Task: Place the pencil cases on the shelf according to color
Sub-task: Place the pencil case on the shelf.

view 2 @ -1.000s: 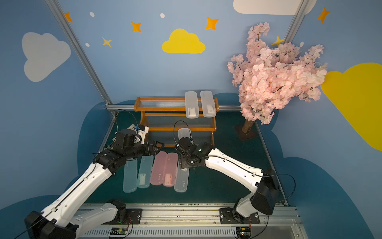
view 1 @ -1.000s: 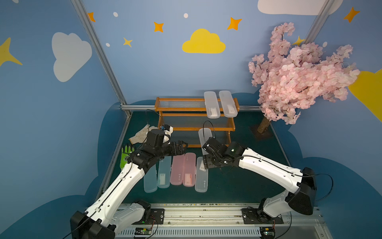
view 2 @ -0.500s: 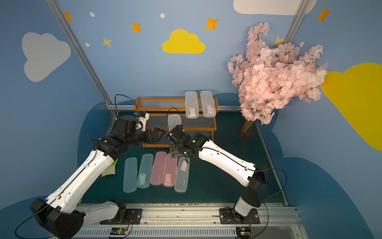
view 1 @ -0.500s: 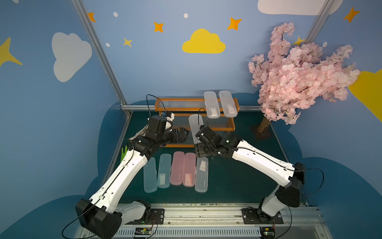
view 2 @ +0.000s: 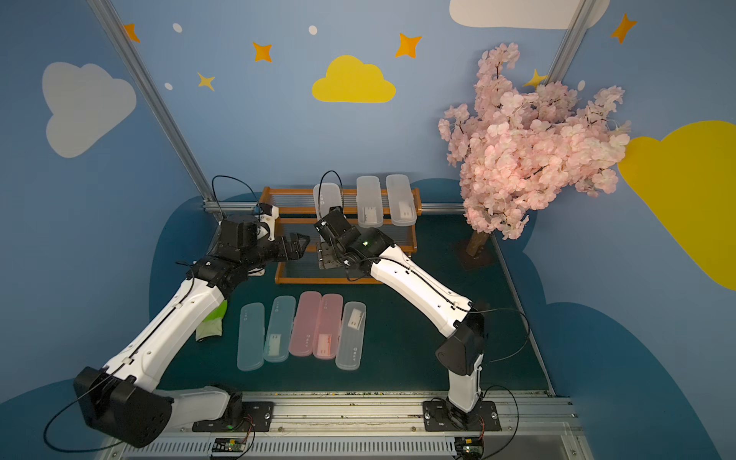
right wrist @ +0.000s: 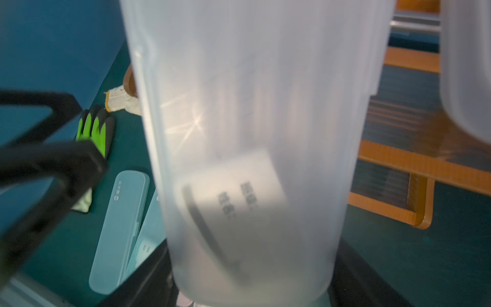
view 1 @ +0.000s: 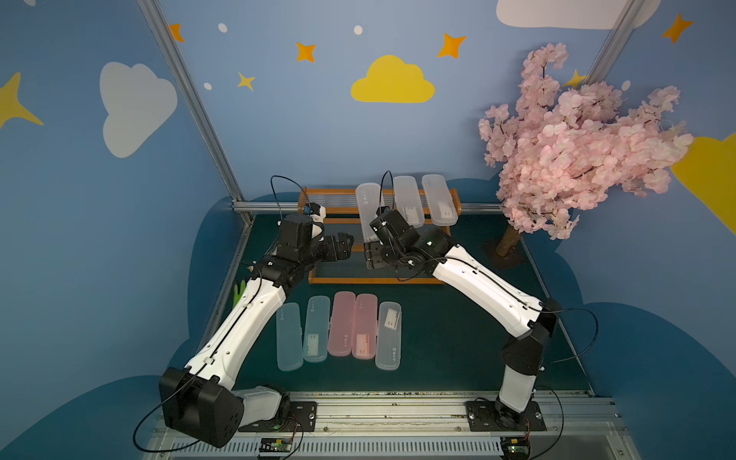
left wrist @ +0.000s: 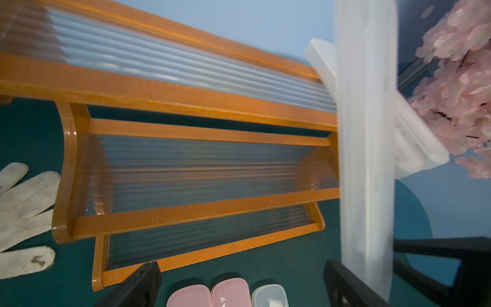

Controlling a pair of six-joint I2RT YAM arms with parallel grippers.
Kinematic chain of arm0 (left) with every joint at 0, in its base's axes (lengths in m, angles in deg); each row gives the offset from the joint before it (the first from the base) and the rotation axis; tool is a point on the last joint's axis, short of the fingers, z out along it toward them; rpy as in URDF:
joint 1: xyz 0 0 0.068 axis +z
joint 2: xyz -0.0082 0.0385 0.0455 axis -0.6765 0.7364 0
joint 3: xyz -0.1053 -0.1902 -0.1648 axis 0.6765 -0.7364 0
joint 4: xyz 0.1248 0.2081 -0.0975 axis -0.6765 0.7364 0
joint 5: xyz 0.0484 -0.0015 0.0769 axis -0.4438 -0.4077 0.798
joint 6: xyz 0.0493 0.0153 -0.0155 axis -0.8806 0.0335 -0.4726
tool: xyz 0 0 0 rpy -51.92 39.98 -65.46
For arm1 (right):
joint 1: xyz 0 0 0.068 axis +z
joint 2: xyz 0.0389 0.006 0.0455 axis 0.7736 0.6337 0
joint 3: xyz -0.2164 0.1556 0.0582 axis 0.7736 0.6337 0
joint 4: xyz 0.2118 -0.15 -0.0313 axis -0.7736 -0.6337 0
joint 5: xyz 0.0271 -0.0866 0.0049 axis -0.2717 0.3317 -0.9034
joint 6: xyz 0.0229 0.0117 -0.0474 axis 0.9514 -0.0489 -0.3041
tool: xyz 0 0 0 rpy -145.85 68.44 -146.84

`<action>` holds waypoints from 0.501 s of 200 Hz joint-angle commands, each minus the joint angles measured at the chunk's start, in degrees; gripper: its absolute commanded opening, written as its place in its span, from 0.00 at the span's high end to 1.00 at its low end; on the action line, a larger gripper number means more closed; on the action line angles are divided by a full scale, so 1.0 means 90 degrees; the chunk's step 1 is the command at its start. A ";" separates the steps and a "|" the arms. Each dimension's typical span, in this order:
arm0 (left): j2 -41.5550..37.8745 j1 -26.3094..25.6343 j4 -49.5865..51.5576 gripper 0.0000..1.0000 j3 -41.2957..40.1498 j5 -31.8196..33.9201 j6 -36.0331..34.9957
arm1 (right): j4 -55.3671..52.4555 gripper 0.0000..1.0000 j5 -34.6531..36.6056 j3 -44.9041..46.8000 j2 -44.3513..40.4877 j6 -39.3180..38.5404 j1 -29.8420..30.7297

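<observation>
right gripper (view 1: 373,250): closed on the near end of the held case (view 1: 367,207), a frosted clear-white one. in the right wrist view this case (right wrist: 252,106) fills most of the frame, blurred, with a paper label showing through its wall.

held case: points away from the robot. its far end is over the top tier of the shelf (view 1: 358,280), just left of the other cases there. cannot tell whether it touches the tier.

top tier: second frosted case (view 1: 408,201) and third frosted case (view 1: 438,199) lie crosswise, side by side, with their near ends past the front rail.

left gripper (view 1: 345,243): jaws spread wide, gripping nothing. it hovers in front of the shelf's middle tier, near the right gripper and apart from it in both top views. in the left wrist view its fingers (left wrist: 143,281) frame the shelf and the held case runs just outside one of them; contact cannot be told.

table (view 1: 458,350), dark green, in front of the shelf: a row of five cases lying flat. from the left these are two light blue cases (view 1: 288,336) (view 1: 316,328), two pink cases (view 1: 341,323) (view 1: 365,326) touching each other, and a fourth frosted case (view 1: 388,336).

green glove (view 2: 213,318): lies beside the left arm. white glove (left wrist: 24,207): lies by the shelf's left end.
</observation>
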 commanded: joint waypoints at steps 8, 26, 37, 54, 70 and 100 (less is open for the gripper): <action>-0.0300 0.0072 -0.0594 0.00 -0.0496 0.0210 -0.0045 | 0.0086 0.30 0.0233 -0.0828 0.0443 -0.0234 -0.0224; -0.0345 0.0077 -0.0558 0.00 -0.0527 0.0170 -0.0031 | 0.0018 0.30 0.0213 -0.1320 0.0793 -0.0232 -0.0351; -0.0352 0.0077 -0.0558 0.00 -0.0520 0.0154 -0.0030 | -0.0061 0.30 0.0208 -0.1642 0.1004 -0.0217 -0.0412; -0.0349 0.0077 -0.0538 0.00 -0.0556 0.0113 0.0007 | -0.0216 0.30 0.0189 -0.2097 0.1295 -0.0164 -0.0497; -0.0354 0.0075 -0.0501 0.00 -0.0596 0.0010 0.0071 | -0.0269 0.29 0.0139 -0.2385 0.1460 -0.0086 -0.0558; -0.0367 0.0036 -0.0470 0.00 -0.0570 -0.0106 0.0103 | -0.0271 0.24 0.0096 -0.2558 0.1571 0.0057 -0.0630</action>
